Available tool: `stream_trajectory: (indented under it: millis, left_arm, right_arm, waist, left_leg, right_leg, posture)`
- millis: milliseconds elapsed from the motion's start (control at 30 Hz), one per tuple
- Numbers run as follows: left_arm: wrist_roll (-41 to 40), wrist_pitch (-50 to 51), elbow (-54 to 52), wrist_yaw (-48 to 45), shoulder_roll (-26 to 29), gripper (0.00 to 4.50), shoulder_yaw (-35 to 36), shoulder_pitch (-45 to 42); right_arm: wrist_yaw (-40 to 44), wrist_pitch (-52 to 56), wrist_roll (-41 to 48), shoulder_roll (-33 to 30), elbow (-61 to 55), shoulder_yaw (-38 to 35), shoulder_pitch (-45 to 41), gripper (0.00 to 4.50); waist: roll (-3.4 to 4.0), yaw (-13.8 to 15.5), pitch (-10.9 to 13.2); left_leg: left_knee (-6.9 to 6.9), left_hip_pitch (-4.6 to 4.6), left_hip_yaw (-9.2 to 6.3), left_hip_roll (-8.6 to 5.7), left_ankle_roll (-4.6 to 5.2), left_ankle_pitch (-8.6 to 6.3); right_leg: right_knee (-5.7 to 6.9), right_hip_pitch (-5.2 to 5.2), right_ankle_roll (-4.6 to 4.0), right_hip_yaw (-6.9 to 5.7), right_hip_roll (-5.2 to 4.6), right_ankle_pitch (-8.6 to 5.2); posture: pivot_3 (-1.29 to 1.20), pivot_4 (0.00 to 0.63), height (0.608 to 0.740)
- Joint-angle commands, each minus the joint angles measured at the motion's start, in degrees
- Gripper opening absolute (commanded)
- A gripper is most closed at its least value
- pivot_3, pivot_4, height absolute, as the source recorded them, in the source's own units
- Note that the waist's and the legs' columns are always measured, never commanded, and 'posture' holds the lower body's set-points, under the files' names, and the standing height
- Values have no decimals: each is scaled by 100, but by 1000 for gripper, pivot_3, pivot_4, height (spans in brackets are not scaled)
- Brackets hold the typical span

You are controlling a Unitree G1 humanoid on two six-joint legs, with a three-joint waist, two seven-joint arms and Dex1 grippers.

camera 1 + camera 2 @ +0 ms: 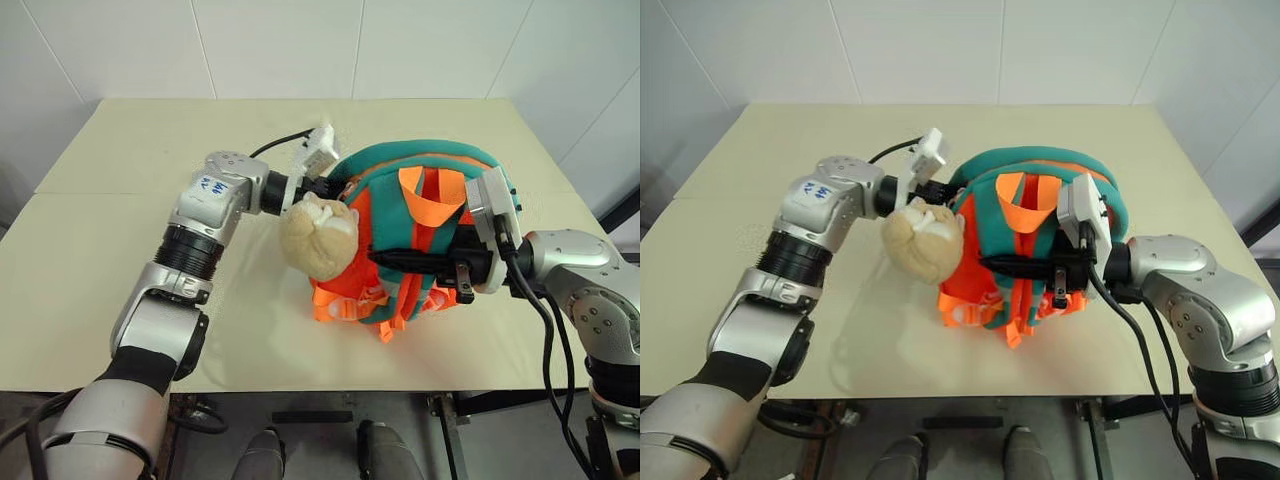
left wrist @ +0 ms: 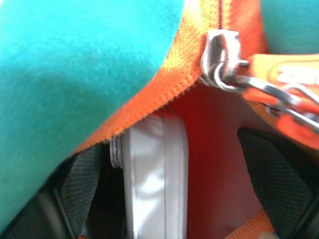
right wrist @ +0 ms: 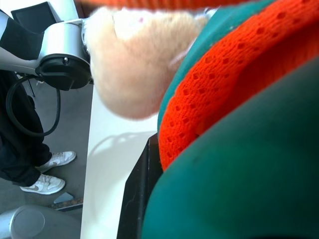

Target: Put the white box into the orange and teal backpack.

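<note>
The backpack (image 1: 420, 235) is standing mid-worktop (image 1: 120, 250). The left gripper (image 2: 164, 199) is reaching into its open zipper, fingers (image 2: 84, 184) spread wide, the box (image 2: 154, 179) lying loose between them inside. The right gripper (image 1: 455, 265) is pinching the backpack's strap shut.

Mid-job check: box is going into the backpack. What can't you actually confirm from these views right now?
- How far the white box sits inside: in the left wrist view the backpack's orange zipper edge and teal fabric cover its far end.
- Left gripper in the eye views: its tips are hidden behind the plush toy head and the backpack's rim.
- What the right gripper pinches: straps crowd it, and fabric blocks the right wrist view.
</note>
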Motion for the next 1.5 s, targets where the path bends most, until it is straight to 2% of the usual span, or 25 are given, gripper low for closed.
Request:
stream_trajectory:
  millis: [33, 133, 200, 400, 567, 833, 1033, 1200, 1433, 1500]
  left_arm:
    - [-159, -42, -804, 10, 564, 4486, 522, 113]
    - [-577, 449, -1357, -279, 1109, 4486, 823, 434]
    - [-415, 95, -1649, -66, 1348, 4486, 961, 753]
    - [-321, -266, -1775, 100, 1491, 4486, 1004, 1297]
    - [-1238, 321, -2632, 60, 1739, 4486, 1718, 1775]
    - [-2135, 1118, -3744, 259, 2221, 4486, 2184, 2355]
    - [-2441, 1516, -4315, 589, 2520, 4486, 2136, 2497]
    - [-2351, 1872, -4694, 1126, 2627, 4486, 1839, 2410]
    - [-2489, 2130, -4792, 1500, 2443, 4486, 1516, 2175]
    - [-2435, 2067, -4800, 1592, 2416, 4084, 1460, 2145]
  right_arm:
    - [-10, -124, -26, -1, -60, -64, -62, 0]
    - [-12, -128, -45, 23, -71, -63, -13, 0]
    - [8, -142, -74, 49, -59, -42, 12, 0]
    - [86, -199, -164, 134, 80, 61, -97, 0]
    - [142, -236, -218, 143, 141, 101, -131, 0]
    - [176, -241, -264, 187, 177, 138, -151, 0]
    - [237, -269, -320, 237, 235, 160, -172, 0]
    - [244, -269, -340, 277, 243, 156, -190, 0]
    - [237, -259, -354, 287, 215, 146, -182, 0]
    - [231, -261, -354, 285, 199, 138, -174, 0]
  waist:
    - [3, -21, 2]
    - [5, -4, 3]
    - [6, 13, 3]
    - [6, 111, 3]
    - [5, 56, 4]
    - [6, 12, 4]
    - [6, 22, 4]
    - [6, 17, 4]
    - [6, 18, 4]
    - [6, 14, 4]
  left_leg:
    - [-1, 1, 0, 0, -1, 0]
    - [-3, 2, 0, 1, -1, -1]
    - [-3, 2, 0, 1, -2, -1]
    - [25, 3, -4, -1, -1, -1]
    - [29, 3, -2, 2, -2, -1]
    - [27, 7, -3, 2, -1, -2]
    - [29, 9, -2, 2, -1, -1]
    - [28, 8, -2, 2, -1, -2]
    - [28, 8, -2, 2, -1, -2]
    - [28, 8, -2, 2, -1, -2]
  right_leg:
    - [0, -1, 0, 0, 0, 0]
    - [2, -2, -2, 1, 0, -1]
    - [1, 0, -2, 2, 0, -1]
    - [1, 15, -1, -1, 0, 5]
    - [0, 14, -3, -1, 2, 8]
    - [7, 14, -4, 1, 2, 8]
    - [2, 17, -6, 1, 2, 7]
    - [1, 17, -6, 1, 2, 7]
    - [0, 16, -7, 2, 2, 6]
    - [-1, 16, -7, 2, 2, 6]
  posture:
    - [0, 150, 740]
    - [0, 150, 740]
    - [0, 150, 740]
    - [0, 150, 740]
    - [0, 150, 740]
    - [0, 150, 740]
    - [0, 150, 740]
    - [0, 150, 740]
    - [0, 150, 740]
    - [0, 150, 740]
